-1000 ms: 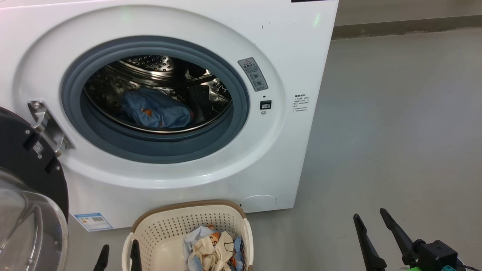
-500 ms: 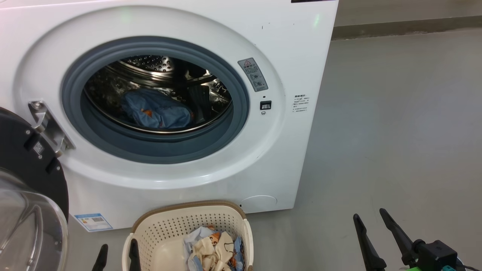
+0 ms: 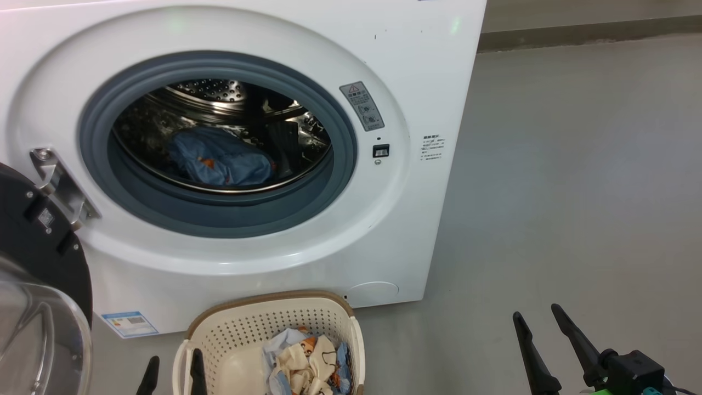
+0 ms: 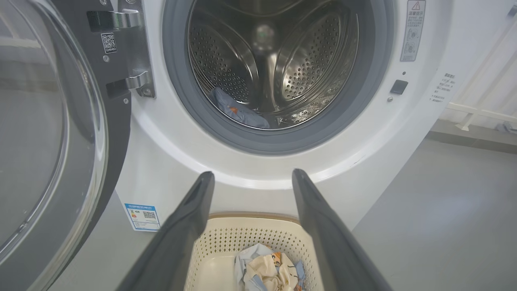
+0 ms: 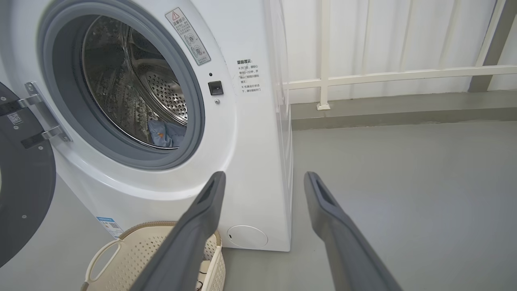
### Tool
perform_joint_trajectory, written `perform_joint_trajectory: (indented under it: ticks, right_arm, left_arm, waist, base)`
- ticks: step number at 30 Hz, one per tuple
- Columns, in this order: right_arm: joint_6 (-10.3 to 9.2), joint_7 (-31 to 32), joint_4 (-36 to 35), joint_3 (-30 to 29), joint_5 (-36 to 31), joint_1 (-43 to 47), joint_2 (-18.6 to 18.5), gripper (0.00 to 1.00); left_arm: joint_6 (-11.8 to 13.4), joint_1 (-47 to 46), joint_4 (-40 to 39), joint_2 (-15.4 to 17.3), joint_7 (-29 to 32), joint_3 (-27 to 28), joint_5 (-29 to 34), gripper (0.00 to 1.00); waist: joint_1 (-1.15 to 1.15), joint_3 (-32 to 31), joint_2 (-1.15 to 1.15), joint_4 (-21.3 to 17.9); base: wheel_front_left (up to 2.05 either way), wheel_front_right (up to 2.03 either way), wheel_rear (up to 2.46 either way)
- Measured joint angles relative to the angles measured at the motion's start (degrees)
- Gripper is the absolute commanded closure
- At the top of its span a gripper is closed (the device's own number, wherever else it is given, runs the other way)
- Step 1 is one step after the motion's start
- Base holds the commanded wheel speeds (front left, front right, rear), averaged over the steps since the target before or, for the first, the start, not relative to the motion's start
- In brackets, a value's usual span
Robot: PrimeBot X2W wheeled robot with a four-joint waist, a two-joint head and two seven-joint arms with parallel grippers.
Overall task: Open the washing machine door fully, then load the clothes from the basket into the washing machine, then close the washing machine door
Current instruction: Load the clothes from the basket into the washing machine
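Left hand poised apart over the basket, next garment to pick.
Head view: the washing machine door stands wide at left, a blue garment lies in the washing machine, and the clothes are heaped in the basket's right half, near the machine's foot; right hand spread, empty, over the floor. Left wrist view: fingers frame the heap below. Right wrist view: fingers apart, basket at lower left. Best, I judge, to descend centred on the heap, pinch deep, then lift clear of the rim.
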Motion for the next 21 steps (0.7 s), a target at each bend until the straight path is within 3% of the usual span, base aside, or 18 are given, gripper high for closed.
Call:
perform_joint_trajectory:
  ticks: [12,21]
  right_arm:
    - [0.00,0.0,-0.7,0.3,0.0,-0.6,1.0,0.00]
    - [0.00,0.0,-1.4,0.4,0.0,-5.2,1.4,0.00]
  left_arm:
    - [-2.6,-2.5,3.6,0.7,3.1,-2.8,-1.2,0.00]
    - [-5.6,-9.9,12.3,0.5,6.8,-4.3,-5.1,0.00]
  waist:
    - [0.00,3.5,0.00,-2.3]
    - [0.01,8.8,0.00,-4.6]
  base:
    - [0.00,0.00,0.00]
    - [0.00,0.00,0.00]
